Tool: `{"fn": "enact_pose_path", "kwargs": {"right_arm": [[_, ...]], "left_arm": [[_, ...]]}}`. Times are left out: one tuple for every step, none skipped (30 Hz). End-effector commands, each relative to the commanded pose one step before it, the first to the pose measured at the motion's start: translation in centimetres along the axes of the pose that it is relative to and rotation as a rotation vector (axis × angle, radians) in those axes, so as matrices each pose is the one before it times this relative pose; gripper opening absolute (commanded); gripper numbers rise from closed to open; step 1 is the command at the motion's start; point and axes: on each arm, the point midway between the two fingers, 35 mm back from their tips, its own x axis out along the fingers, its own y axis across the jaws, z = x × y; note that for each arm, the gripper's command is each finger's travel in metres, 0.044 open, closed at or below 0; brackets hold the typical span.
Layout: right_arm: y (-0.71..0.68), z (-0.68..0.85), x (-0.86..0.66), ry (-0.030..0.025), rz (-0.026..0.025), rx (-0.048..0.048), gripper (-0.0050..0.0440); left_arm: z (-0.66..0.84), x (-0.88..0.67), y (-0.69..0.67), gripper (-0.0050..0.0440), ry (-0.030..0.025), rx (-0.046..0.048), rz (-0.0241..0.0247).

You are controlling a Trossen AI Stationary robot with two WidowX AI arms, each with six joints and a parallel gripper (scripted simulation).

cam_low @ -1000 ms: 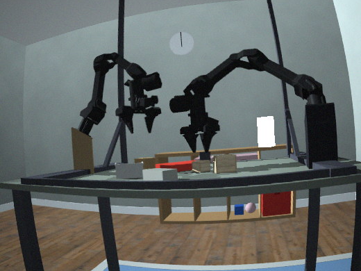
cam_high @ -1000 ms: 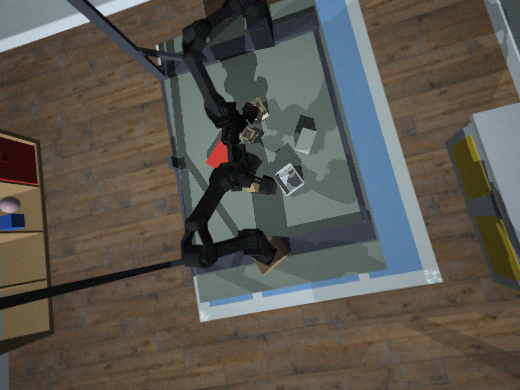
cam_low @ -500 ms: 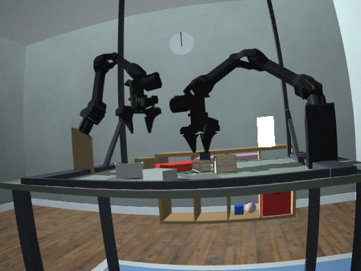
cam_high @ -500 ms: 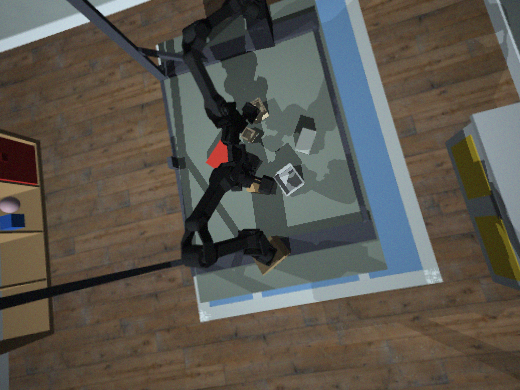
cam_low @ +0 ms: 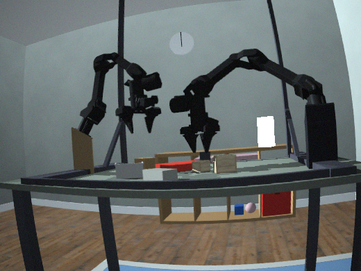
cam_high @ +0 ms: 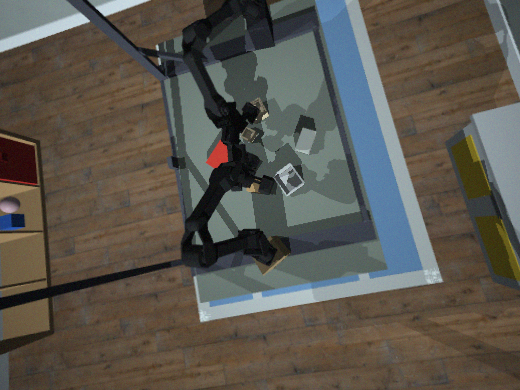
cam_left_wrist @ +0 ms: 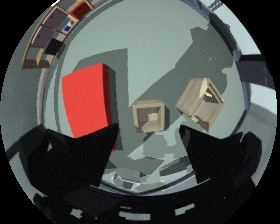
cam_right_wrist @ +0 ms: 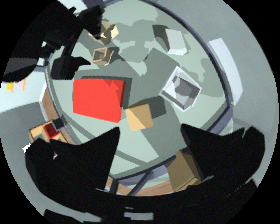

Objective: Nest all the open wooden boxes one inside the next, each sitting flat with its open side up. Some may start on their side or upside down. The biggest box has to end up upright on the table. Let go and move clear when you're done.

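Observation:
A small wooden box [cam_high: 250, 134] [cam_low: 202, 166] [cam_left_wrist: 136, 118] [cam_right_wrist: 102, 56] stands with its open side up; a pale patch shows inside. A larger wooden box [cam_high: 259, 109] [cam_low: 225, 163] [cam_left_wrist: 192, 95] [cam_right_wrist: 106, 32] beside it appears to lie on its side, its opening turned sideways. My left gripper [cam_low: 200, 152] [cam_left_wrist: 150, 128] is open and empty, a little above the small box. An open pale grey box [cam_high: 290, 179] [cam_low: 129, 170] [cam_right_wrist: 182, 90] stands open side up. My right gripper [cam_low: 141, 132] [cam_right_wrist: 151, 129] is open and empty, high over the table.
A red block [cam_high: 218, 155] [cam_left_wrist: 87, 100] [cam_right_wrist: 98, 99] lies beside the small box. A tan block [cam_high: 254, 186] [cam_right_wrist: 139, 117] lies between the red block and the pale grey box. A pale grey block [cam_high: 306, 140] [cam_low: 160, 174] [cam_right_wrist: 176, 42] lies farther off. The two arms come close together above the table.

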Motion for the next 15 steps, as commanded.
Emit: {"fn": "enact_pose_path", "kwargs": {"right_arm": [[0.271, 0.333, -0.415, -0.01795, 0.00753, -0.00577, 0.0400], [0.000, 0.000, 0.000, 0.00000, 0.00000, 0.00000, 0.0400], [0.000, 0.000, 0.000, 0.00000, 0.00000, 0.00000, 0.0400], [0.000, 0.000, 0.000, 0.00000, 0.00000, 0.00000, 0.0400], [0.000, 0.000, 0.000, 0.00000, 0.00000, 0.00000, 0.0400], [0.000, 0.000, 0.000, 0.00000, 0.00000, 0.00000, 0.0400], [0.000, 0.000, 0.000, 0.00000, 0.00000, 0.00000, 0.0400], [0.000, 0.000, 0.000, 0.00000, 0.00000, 0.00000, 0.0400], [0.000, 0.000, 0.000, 0.00000, 0.00000, 0.00000, 0.0400], [0.000, 0.000, 0.000, 0.00000, 0.00000, 0.00000, 0.0400], [0.000, 0.000, 0.000, 0.00000, 0.00000, 0.00000, 0.0400], [0.000, 0.000, 0.000, 0.00000, 0.00000, 0.00000, 0.0400], [0.000, 0.000, 0.000, 0.00000, 0.00000, 0.00000, 0.0400], [0.000, 0.000, 0.000, 0.00000, 0.00000, 0.00000, 0.0400], [0.000, 0.000, 0.000, 0.00000, 0.00000, 0.00000, 0.0400]], "left_arm": [[0.114, -1.052, 0.760, 0.0400, 0.01539, 0.01388, 0.02298], [0.000, 0.000, 0.000, 0.0400, 0.00000, 0.00000, 0.00000], [0.000, 0.000, 0.000, 0.0400, 0.00000, 0.00000, 0.00000], [0.000, 0.000, 0.000, 0.0400, 0.00000, 0.00000, 0.00000], [0.000, 0.000, 0.000, 0.0400, 0.00000, 0.00000, 0.00000], [0.000, 0.000, 0.000, 0.0400, 0.00000, 0.00000, 0.00000], [0.000, 0.000, 0.000, 0.0400, 0.00000, 0.00000, 0.00000], [0.000, 0.000, 0.000, 0.0400, 0.00000, 0.00000, 0.00000], [0.000, 0.000, 0.000, 0.0400, 0.00000, 0.00000, 0.00000], [0.000, 0.000, 0.000, 0.0400, 0.00000, 0.00000, 0.00000], [0.000, 0.000, 0.000, 0.0400, 0.00000, 0.00000, 0.00000], [0.000, 0.000, 0.000, 0.0400, 0.00000, 0.00000, 0.00000], [0.000, 0.000, 0.000, 0.0400, 0.00000, 0.00000, 0.00000], [0.000, 0.000, 0.000, 0.0376, 0.00000, -0.00123, 0.00000], [0.000, 0.000, -0.001, 0.0352, 0.00001, -0.00703, -0.00001]]}}
